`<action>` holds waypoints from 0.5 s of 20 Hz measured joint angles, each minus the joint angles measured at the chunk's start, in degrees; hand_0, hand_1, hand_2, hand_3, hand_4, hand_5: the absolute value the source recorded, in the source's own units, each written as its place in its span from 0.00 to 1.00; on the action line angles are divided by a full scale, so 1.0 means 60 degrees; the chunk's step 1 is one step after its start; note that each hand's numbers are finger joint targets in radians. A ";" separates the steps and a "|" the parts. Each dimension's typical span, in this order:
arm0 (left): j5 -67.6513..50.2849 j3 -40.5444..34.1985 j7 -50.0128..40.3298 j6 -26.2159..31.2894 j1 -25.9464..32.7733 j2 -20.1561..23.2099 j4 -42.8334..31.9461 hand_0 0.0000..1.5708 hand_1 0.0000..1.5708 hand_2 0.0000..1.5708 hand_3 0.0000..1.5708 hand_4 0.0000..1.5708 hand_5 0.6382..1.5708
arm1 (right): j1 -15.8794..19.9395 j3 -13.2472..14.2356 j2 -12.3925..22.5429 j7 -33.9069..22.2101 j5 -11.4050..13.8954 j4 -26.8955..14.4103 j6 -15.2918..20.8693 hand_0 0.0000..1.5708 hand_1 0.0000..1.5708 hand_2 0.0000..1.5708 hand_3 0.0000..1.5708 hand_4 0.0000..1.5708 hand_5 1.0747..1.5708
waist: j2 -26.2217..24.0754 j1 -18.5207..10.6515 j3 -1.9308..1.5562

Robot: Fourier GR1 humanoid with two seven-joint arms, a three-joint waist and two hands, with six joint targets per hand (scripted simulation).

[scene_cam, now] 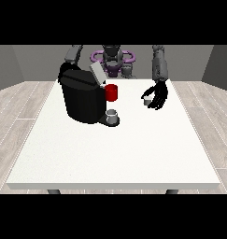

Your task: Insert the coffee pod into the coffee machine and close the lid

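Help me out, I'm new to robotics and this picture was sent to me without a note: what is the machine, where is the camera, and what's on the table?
The camera stands across the white table and faces a humanoid robot, which shows small at the top with both arms reaching toward you. On the table stands a black coffee machine with its grey lid raised. A red part shows at its front, and a small grey cup sits on its base. The black hand at the view's right curls its fingers around a small pale coffee pod, just above or on the table. The other arm goes behind the machine, so its hand is hidden.
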State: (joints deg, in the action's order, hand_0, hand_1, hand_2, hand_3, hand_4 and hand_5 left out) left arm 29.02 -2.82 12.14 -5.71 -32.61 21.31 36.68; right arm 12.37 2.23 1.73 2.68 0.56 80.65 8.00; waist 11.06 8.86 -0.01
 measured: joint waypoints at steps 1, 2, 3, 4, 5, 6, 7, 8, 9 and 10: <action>0.0035 -0.0045 0.0089 -0.0121 -0.0075 -0.0011 -0.0081 0.52 0.52 0.62 0.47 0.25 1.00 | -0.0014 -0.0044 -0.0056 0.0137 -0.0031 -0.0023 0.0070 0.00 0.00 0.00 0.00 0.33 1.00 | 0.0060 -0.0003 -0.0003; 0.0065 -0.0079 0.0280 -0.0224 -0.0117 0.0002 -0.0128 0.53 0.53 0.62 0.48 0.24 1.00 | -0.0024 -0.0006 -0.0060 0.0296 -0.0065 -0.0081 0.0053 0.00 0.00 0.00 0.00 0.32 1.00 | 0.0142 -0.0009 -0.0011; 0.0160 -0.0052 0.0308 -0.0344 -0.0144 -0.0039 -0.0167 0.59 0.59 0.66 0.53 0.23 1.00 | 0.0011 0.0012 -0.0089 0.0301 -0.0089 -0.0150 0.0071 0.00 0.00 0.00 0.00 0.33 1.00 | 0.0114 -0.0050 -0.0016; 0.0229 -0.0071 0.0402 -0.0463 -0.0164 -0.0006 -0.0262 0.62 0.62 0.69 0.55 0.21 1.00 | 0.0055 0.0045 -0.0036 0.0181 -0.0153 -0.0054 0.0023 0.00 0.00 0.00 0.00 0.34 1.00 | 0.0113 -0.0007 -0.0018; 0.0356 -0.0010 0.0500 -0.0593 -0.0118 -0.0025 -0.0337 0.63 0.63 0.70 0.55 0.18 1.00 | 0.0035 -0.0006 -0.0063 0.0019 -0.0147 0.0045 0.0048 0.00 0.00 0.00 0.00 0.31 1.00 | 0.0038 0.0011 -0.0019; 0.0435 -0.0008 0.0581 -0.0655 -0.0202 0.0040 -0.0392 0.59 0.59 0.66 0.52 0.18 1.00 | 0.0115 0.0042 -0.0020 0.0016 -0.0167 0.0039 0.0040 0.00 0.00 0.00 0.00 0.27 1.00 | 0.0122 0.0018 -0.0019; 0.0538 0.0037 0.0551 -0.0639 -0.0239 0.0086 -0.0459 0.57 0.57 0.64 0.49 0.20 1.00 | 0.0059 0.0036 -0.0021 0.0061 -0.0167 0.0001 0.0023 0.00 0.00 0.00 0.00 0.27 1.00 | 0.0098 0.0033 -0.0018; 0.0627 0.0069 0.0578 -0.0625 -0.0250 0.0153 -0.0537 0.62 0.62 0.67 0.51 0.20 1.00 | -0.0018 0.0020 -0.0022 0.0111 -0.0174 0.0012 -0.0009 0.00 0.00 0.00 0.00 0.26 1.00 | 0.0091 0.0066 -0.0018; 0.0726 0.0113 0.0602 -0.0666 -0.0299 0.0154 -0.0591 0.65 0.65 0.71 0.57 0.18 1.00 | -0.0021 -0.0046 -0.0075 0.0145 -0.0139 -0.0012 0.0071 0.00 0.00 0.00 0.00 0.25 1.00 | 0.0123 0.0054 -0.0020; 0.0844 0.0204 0.0513 -0.0622 -0.0290 0.0139 -0.0609 0.71 0.71 0.75 0.61 0.18 1.00 | 0.0031 0.0043 -0.0017 0.0028 -0.0226 -0.0089 0.0027 0.00 0.00 0.00 0.00 0.27 1.00 | 0.0004 -0.0012 -0.0020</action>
State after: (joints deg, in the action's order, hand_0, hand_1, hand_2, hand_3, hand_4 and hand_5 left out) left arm 34.08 -1.59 15.22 -9.45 -34.35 22.14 33.03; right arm 12.56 2.49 1.63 2.85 -0.80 80.12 8.16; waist 11.08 8.79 -0.12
